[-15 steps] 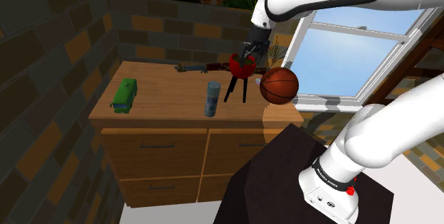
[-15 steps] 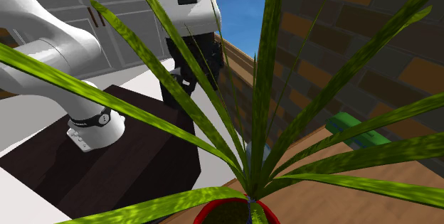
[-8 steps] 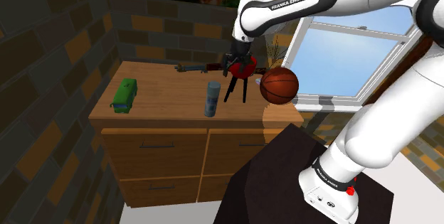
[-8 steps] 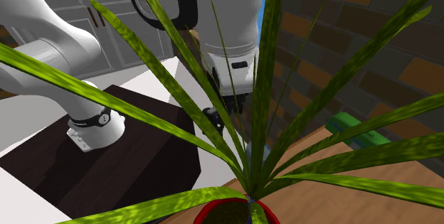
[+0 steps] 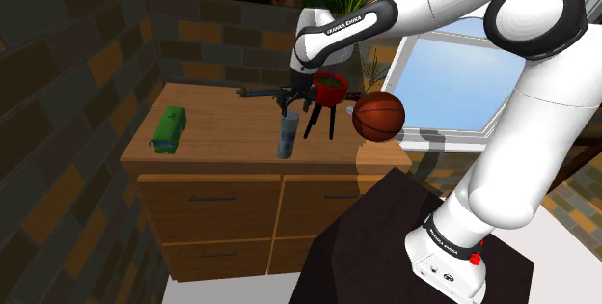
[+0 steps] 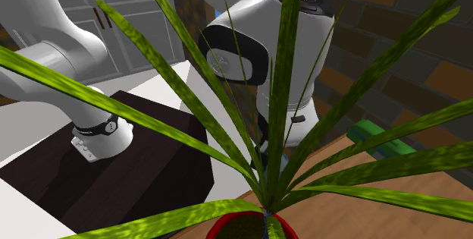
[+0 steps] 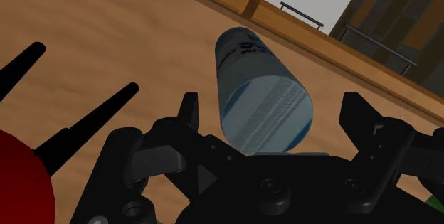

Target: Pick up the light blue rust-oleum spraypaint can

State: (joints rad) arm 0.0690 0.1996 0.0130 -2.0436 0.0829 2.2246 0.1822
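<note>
The light blue spray can (image 5: 287,136) stands upright on the wooden dresser top (image 5: 222,124), near its front edge. My black gripper (image 5: 289,101) hangs just above the can's cap, pointing down. In the wrist view the can (image 7: 260,98) lies between my two fingers (image 7: 188,112), which stand wide apart and do not touch it. My gripper (image 7: 271,105) is open and holds nothing.
A red pot (image 5: 329,88) on black legs holds a green plant right beside the can, its leaves (image 6: 282,86) crossing the second exterior view. A basketball (image 5: 378,116), a green toy vehicle (image 5: 168,128) and a dark tool (image 5: 260,91) also sit on the dresser. A window (image 5: 463,70) lies behind.
The arm has swung toward the shoulder view's left, carrying the gripper from over the red pot to just above the spray can. The can has not moved.
</note>
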